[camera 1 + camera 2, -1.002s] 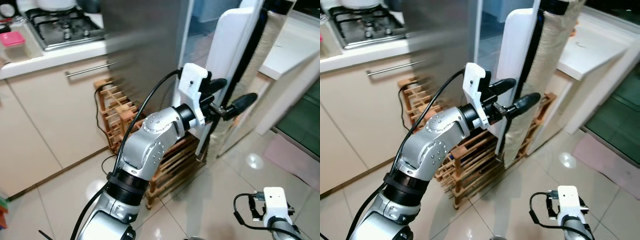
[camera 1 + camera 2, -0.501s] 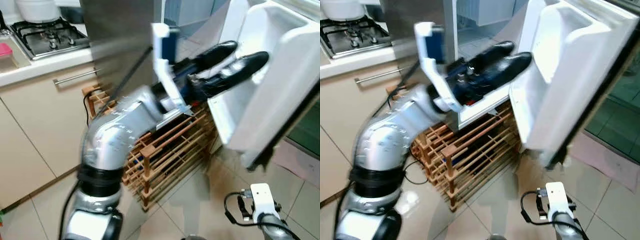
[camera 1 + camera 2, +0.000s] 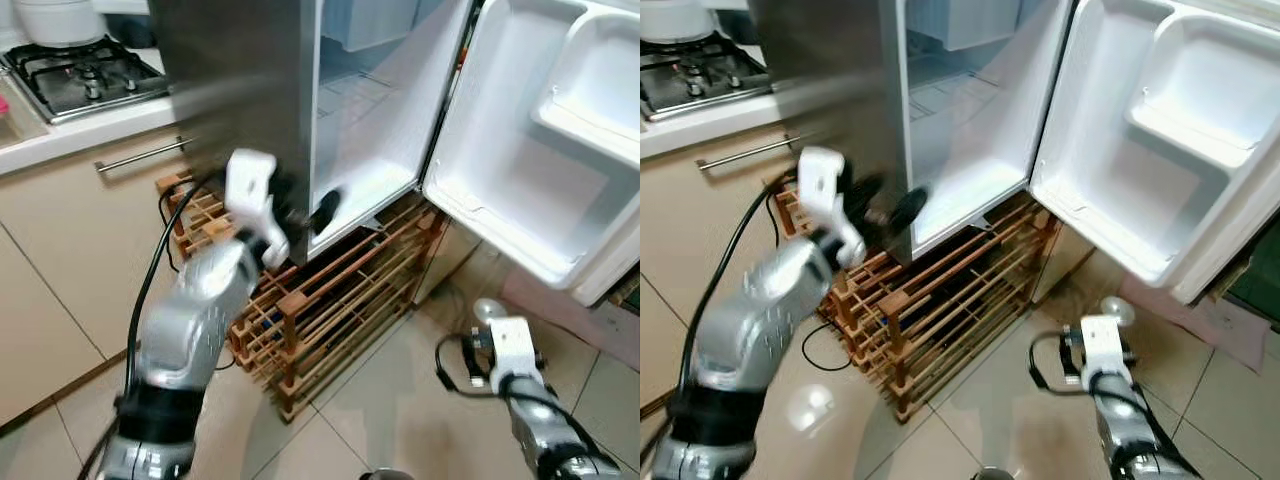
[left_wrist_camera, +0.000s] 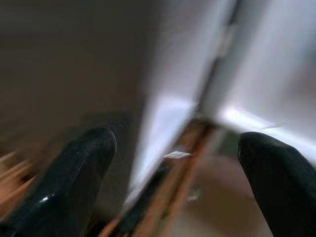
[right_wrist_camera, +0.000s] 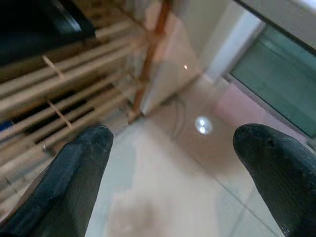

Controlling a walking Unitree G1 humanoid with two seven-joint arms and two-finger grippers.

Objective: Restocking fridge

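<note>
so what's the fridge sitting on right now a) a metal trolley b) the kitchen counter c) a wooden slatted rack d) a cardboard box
c: the open fridge rests on a wooden slatted rack that stands on the tiled floor, with the left gripper by the fridge's lower front edge.

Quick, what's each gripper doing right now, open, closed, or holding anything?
Left gripper: open, holding nothing, at the fridge's lower front edge.
Right gripper: open, empty, low over the floor.
</note>
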